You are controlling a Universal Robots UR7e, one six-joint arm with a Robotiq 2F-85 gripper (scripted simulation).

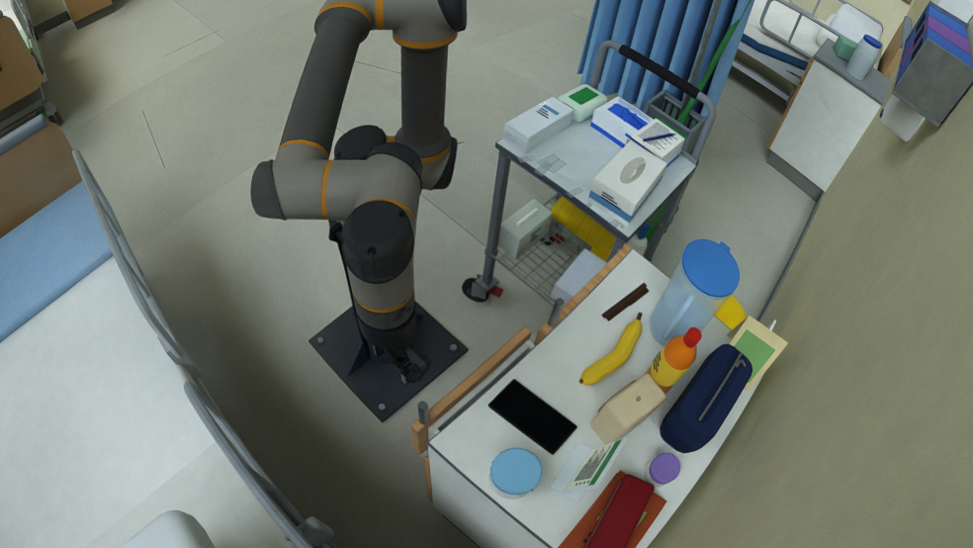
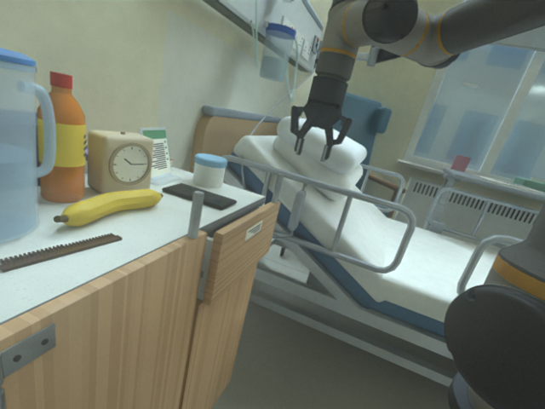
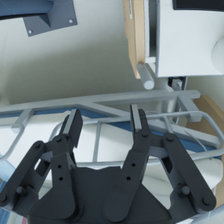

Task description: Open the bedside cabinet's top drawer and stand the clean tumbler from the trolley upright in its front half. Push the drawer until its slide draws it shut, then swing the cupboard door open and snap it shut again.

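The tumbler is out of sight; the inside of the top drawer (image 2: 240,246) is hidden under the cabinet's white top (image 1: 579,401). The drawer's wooden front (image 1: 470,384) stands out a little from the cabinet, with a grey bar handle (image 2: 195,214) at its top edge. The handle (image 3: 145,76) also shows in the wrist camera, beside the cabinet's corner. The wooden cupboard door (image 2: 101,334) below the top is closed. My gripper (image 2: 313,148) hangs fingers down, above and to the bed side of the drawer, clear of the handle. In the wrist camera my gripper (image 3: 105,121) is open and holds nothing.
A bed with grey side rails (image 2: 347,207) and pillows stands close beside the cabinet. The trolley (image 1: 599,156) with boxes stands on the other side of it. On the cabinet top lie a banana (image 1: 613,354), a jug (image 1: 694,293), a bottle, a clock and a black tablet (image 1: 532,415).
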